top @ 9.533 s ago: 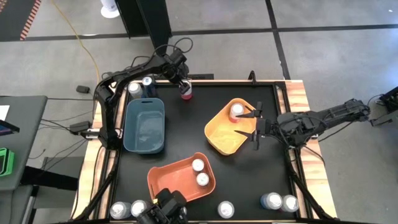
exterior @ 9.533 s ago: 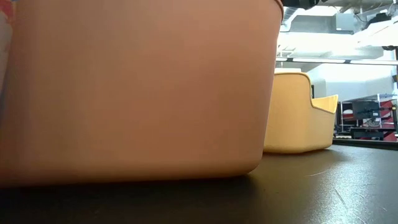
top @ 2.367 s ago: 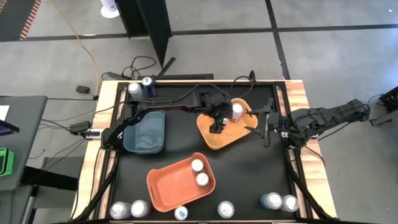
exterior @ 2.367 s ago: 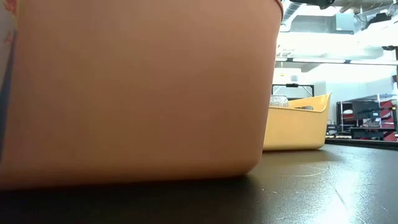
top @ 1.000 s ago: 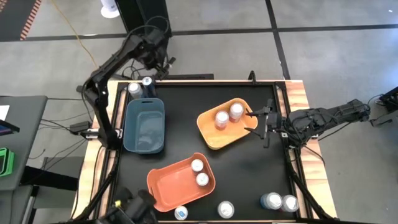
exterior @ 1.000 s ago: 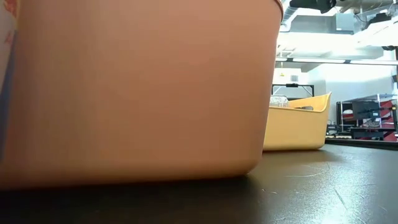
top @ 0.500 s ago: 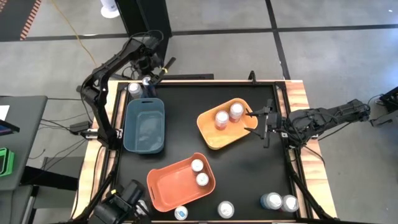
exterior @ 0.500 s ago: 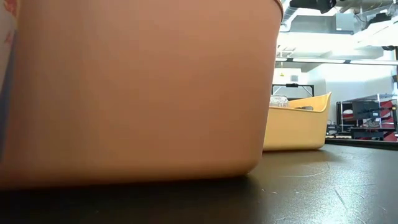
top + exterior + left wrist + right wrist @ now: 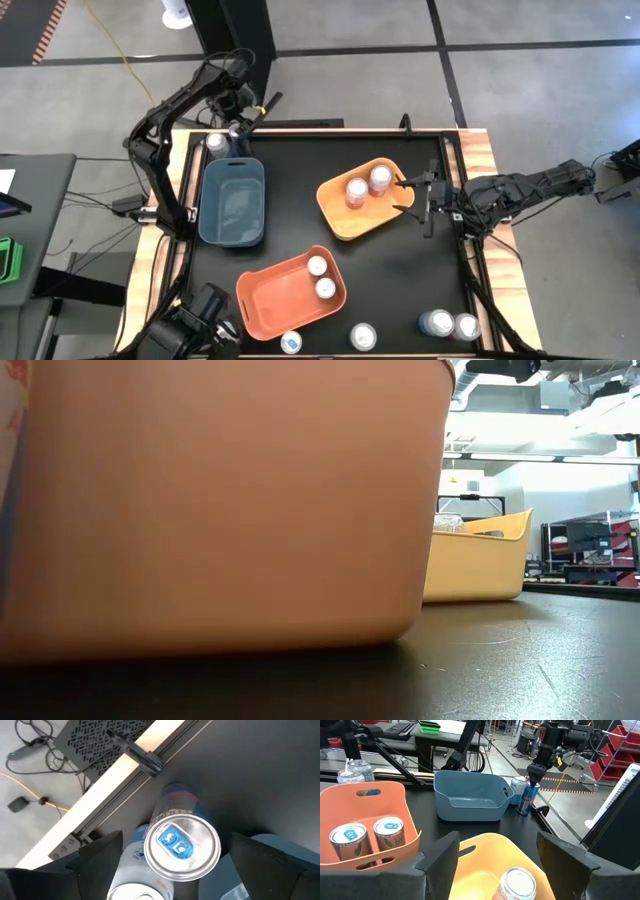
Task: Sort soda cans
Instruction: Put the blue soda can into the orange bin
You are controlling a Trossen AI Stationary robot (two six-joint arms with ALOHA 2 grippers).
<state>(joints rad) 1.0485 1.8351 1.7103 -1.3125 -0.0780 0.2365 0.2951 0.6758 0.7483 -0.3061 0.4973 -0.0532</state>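
Observation:
At the table's far left corner a blue-labelled can (image 9: 237, 131) (image 9: 182, 845) stands upright beside a silver-white can (image 9: 213, 142) (image 9: 134, 870). My left gripper (image 9: 243, 120) (image 9: 176, 840) hangs open right above the blue can, one finger on either side of its top; no touch shows. My right gripper (image 9: 420, 197) (image 9: 504, 862) waits open at the yellow bin's (image 9: 338, 215) right end. That bin holds two cans (image 9: 357, 190) (image 9: 380, 178). The orange bin (image 9: 270, 300) also holds two (image 9: 318, 266) (image 9: 326, 289).
A blue bin (image 9: 232, 200) sits just nearer than the corner cans. Several more cans stand along the near edge (image 9: 363, 336) (image 9: 436, 323). A dark object (image 9: 195, 325) covers the near left corner. In the low view the orange bin's wall (image 9: 220, 500) fills most of the picture.
My left gripper has come down from above the far edge toward the two cans at the far left corner, staying open. The dark object at the near left corner has shifted. The bins and cans have kept still.

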